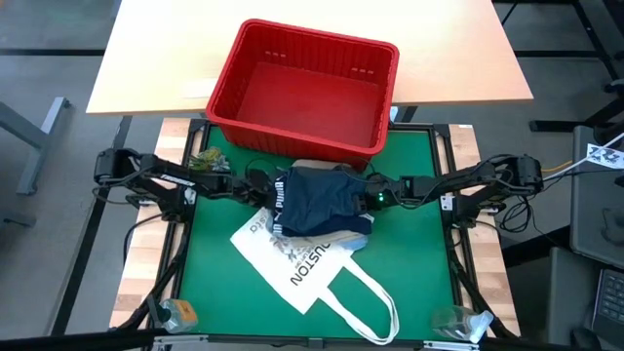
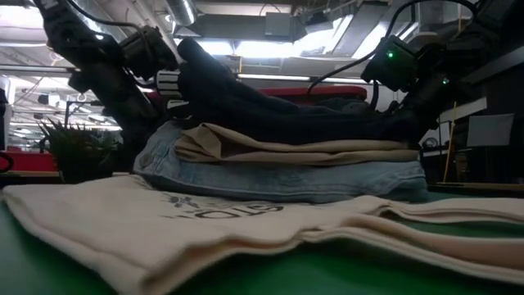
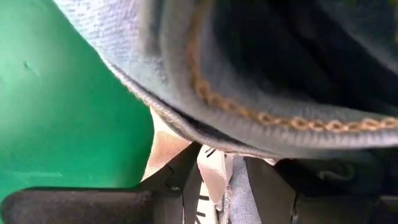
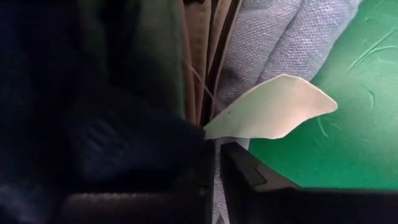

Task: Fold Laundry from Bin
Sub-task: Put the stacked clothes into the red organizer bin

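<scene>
The red bin (image 1: 255, 93) is emptied, clothes are stacked, and the navy shorts (image 1: 322, 200) are between the partly open left gripper (image 1: 255, 187) and the tightly closed right gripper (image 1: 375, 195).

White "HOUSTON" tote bag (image 1: 312, 268) on green mat (image 1: 214, 292)

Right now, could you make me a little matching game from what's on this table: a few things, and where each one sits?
Things:
1. bin
2. tote bag
3. navy shorts
4. jeans

Places:
A. top of the pile
B. flat on the green mat, under the pile
C. behind the mat, empty
D. in the pile, under the beige cloth

Pairs: 1-C, 2-B, 3-A, 4-D
</scene>
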`<move>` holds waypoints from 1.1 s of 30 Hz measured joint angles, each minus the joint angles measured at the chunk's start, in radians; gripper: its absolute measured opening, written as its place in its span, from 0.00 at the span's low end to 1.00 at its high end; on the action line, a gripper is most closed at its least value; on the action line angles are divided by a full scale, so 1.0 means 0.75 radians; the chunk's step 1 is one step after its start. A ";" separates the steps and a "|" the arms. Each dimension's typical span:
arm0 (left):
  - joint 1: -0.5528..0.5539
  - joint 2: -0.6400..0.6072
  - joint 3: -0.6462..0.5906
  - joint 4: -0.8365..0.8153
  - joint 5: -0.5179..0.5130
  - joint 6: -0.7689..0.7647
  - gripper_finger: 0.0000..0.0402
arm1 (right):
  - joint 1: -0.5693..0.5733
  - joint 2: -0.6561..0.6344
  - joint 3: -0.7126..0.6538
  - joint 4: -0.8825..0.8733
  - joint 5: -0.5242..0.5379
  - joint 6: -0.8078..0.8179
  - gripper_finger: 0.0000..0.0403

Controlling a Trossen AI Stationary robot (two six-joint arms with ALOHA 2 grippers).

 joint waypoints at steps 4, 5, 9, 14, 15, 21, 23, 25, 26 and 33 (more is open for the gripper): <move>0.037 -0.001 0.001 0.001 0.015 0.070 0.30 | 0.000 0.000 0.000 0.000 0.000 0.001 0.04; 0.048 -0.001 0.001 0.001 0.020 0.085 0.30 | 0.000 0.000 0.000 0.000 0.000 0.001 0.04; 0.093 -0.001 0.003 -0.005 0.028 0.140 0.30 | 0.000 0.000 0.001 0.000 -0.001 0.001 0.04; 0.142 -0.003 0.006 -0.045 0.041 0.188 0.30 | 0.000 0.001 0.001 0.001 -0.005 0.001 0.04; 0.150 -0.003 0.006 -0.047 0.060 0.190 0.30 | 0.000 0.001 0.001 0.001 -0.010 0.001 0.04; 0.136 -0.003 0.006 -0.058 0.123 0.190 0.30 | 0.001 0.001 0.002 0.001 -0.039 0.073 0.04; 0.119 -0.003 0.006 -0.060 0.113 0.190 0.30 | 0.001 0.001 0.002 0.001 -0.040 0.076 0.04; 0.102 -0.003 0.006 -0.062 0.091 0.189 0.30 | 0.001 0.001 0.002 0.001 -0.049 0.077 0.04; 0.096 -0.003 0.006 -0.063 0.082 0.189 0.30 | 0.001 0.001 0.002 0.001 -0.058 0.077 0.04; 0.086 -0.003 0.006 -0.068 0.082 0.190 0.30 | 0.001 0.002 0.001 -0.004 -0.114 0.075 0.15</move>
